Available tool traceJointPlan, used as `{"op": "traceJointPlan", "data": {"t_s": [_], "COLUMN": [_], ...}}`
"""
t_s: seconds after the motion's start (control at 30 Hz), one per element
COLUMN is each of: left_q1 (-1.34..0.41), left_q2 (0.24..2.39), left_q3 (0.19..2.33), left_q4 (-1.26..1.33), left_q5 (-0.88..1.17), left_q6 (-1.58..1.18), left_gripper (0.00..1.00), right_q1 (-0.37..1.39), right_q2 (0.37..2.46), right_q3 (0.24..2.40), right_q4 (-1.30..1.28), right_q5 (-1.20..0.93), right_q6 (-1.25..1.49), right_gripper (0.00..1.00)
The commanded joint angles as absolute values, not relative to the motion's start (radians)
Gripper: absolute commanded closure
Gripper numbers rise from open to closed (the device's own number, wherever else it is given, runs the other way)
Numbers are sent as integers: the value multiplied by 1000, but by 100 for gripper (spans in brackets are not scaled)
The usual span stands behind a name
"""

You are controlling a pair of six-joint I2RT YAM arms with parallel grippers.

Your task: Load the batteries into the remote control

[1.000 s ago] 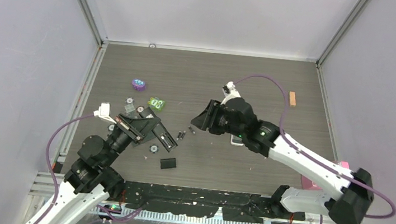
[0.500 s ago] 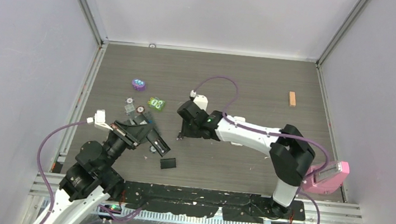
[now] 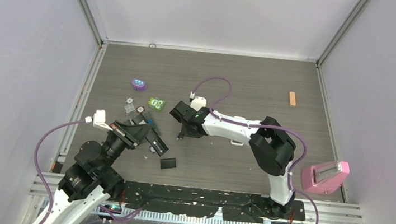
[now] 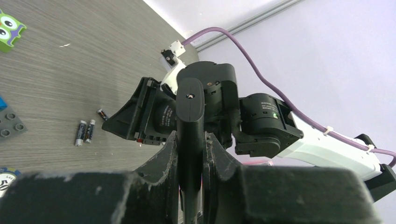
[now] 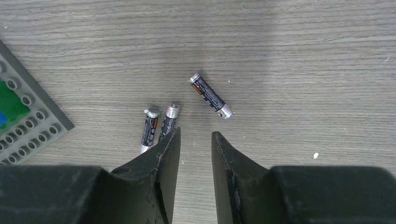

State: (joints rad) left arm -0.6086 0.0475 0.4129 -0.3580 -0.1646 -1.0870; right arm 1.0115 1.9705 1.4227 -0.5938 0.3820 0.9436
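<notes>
Three batteries lie on the wooden table (image 5: 303,56): two side by side (image 5: 150,128) and one apart, lying at an angle (image 5: 210,97). My right gripper (image 5: 195,135) hovers just over them, open, with only bare table between its fingers. Its left fingertip (image 5: 170,140) overlaps the lower end of the inner battery of the pair. My left gripper (image 4: 191,137) is shut on a black remote control (image 4: 190,107), held flat and pointing towards the right gripper (image 4: 140,116). In the top view the remote (image 3: 159,143) sits left of the right gripper (image 3: 181,132).
A black flat cover (image 3: 168,163) lies near the front. A grey studded baseplate (image 5: 23,121), small discs (image 3: 140,109), a green toy (image 3: 156,104) and a purple toy (image 3: 138,85) lie to the left. A pink object (image 3: 326,176) and an orange block (image 3: 292,98) are on the right.
My right arm swung left and came down over the batteries, and its jaws narrowed. The left gripper kept hold of the remote and shifted only slightly.
</notes>
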Motion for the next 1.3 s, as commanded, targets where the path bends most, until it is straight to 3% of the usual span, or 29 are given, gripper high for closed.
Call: {"op": "traceJointPlan", "data": {"t_s": [0.0, 1.27], "left_q1": [-608, -608], "left_q2": [45, 61], "left_q3": [459, 465], "left_q4": [-332, -322], "left_q5": [-181, -186], "left_q6": [-1054, -1046], "left_gripper": [100, 100], "right_q1": [1014, 1021], "right_q2": [2006, 2007], "right_q3": [1486, 1546], "right_q4": [-611, -584], "right_q5": [422, 350], "right_q6": [985, 945], "right_gripper": [64, 64]}}
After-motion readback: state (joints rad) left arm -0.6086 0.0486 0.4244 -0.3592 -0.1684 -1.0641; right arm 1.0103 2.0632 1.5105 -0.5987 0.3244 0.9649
